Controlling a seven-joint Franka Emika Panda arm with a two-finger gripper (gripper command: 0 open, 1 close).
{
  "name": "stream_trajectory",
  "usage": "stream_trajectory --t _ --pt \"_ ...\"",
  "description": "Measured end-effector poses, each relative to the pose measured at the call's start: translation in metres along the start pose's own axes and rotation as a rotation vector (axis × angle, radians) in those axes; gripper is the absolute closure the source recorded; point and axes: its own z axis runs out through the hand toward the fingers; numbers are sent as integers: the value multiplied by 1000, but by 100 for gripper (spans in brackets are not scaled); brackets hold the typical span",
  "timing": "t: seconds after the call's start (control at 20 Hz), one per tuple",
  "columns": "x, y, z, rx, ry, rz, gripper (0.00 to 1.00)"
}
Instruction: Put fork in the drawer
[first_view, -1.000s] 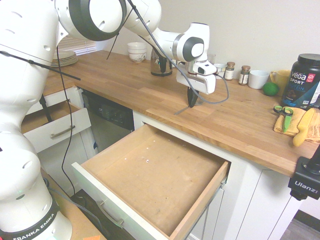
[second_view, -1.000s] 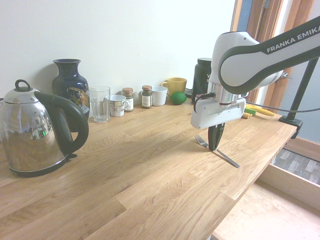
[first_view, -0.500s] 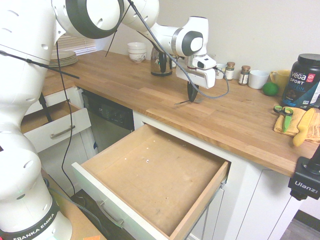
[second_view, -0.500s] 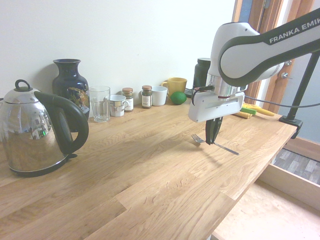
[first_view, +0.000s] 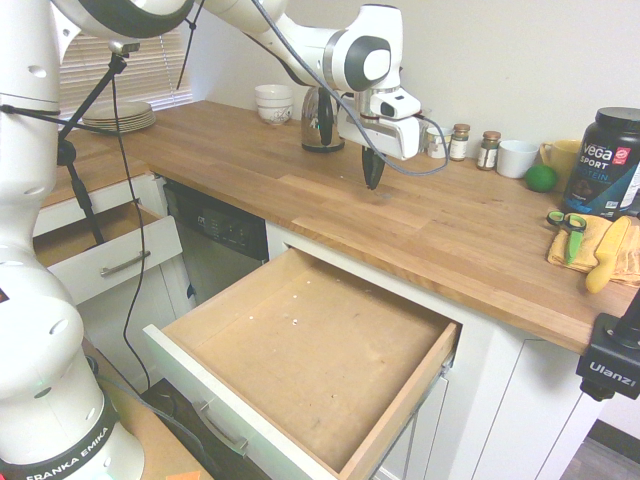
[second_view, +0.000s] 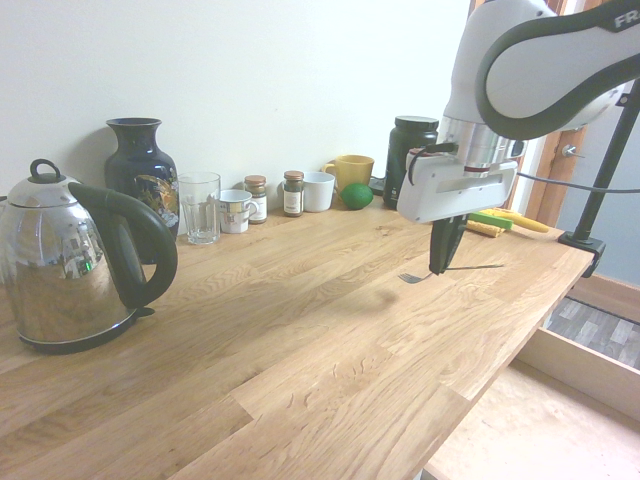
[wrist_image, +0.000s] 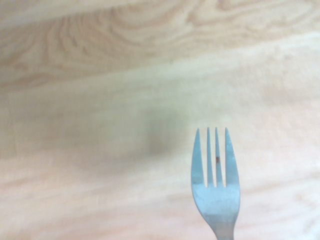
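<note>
My gripper (second_view: 443, 264) is shut on the fork (second_view: 414, 277) and holds it tilted, handle end up, clear above the wooden counter (second_view: 300, 330). The tines stick out to the left of the fingers and the thin handle to the right. The wrist view shows the fork's tines (wrist_image: 215, 167) over blurred wood grain. In the first exterior view the gripper (first_view: 372, 178) hangs over the counter behind the drawer (first_view: 300, 345). The drawer is pulled wide open, with a bare brown wood bottom, a white front and a metal bar handle (first_view: 222, 427).
A smaller white drawer (first_view: 110, 257) stands open at the left. Along the wall are a kettle (second_view: 70, 262), vase (second_view: 140, 170), glass (second_view: 200, 206), spice jars (second_view: 292, 193), mugs and a black tub (first_view: 605, 160). Scissors (first_view: 567, 224) lie on a yellow cloth.
The gripper has risen with the fork, lifting it off the counter, where its handle end rested a second ago. The fork now hangs tilted, handle end up.
</note>
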Motion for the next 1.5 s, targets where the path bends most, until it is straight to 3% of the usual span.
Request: stream_trajectory --t 0.25,0.55,0.95,1.5 --pt "-32 27 -19 19 5 -48 100" --pt "-71 102 -20 -17 -32 -181 100" --pt "-98 189 -13 -19 -40 -165 100" --pt "-106 226 82 -37 -67 -177 100"
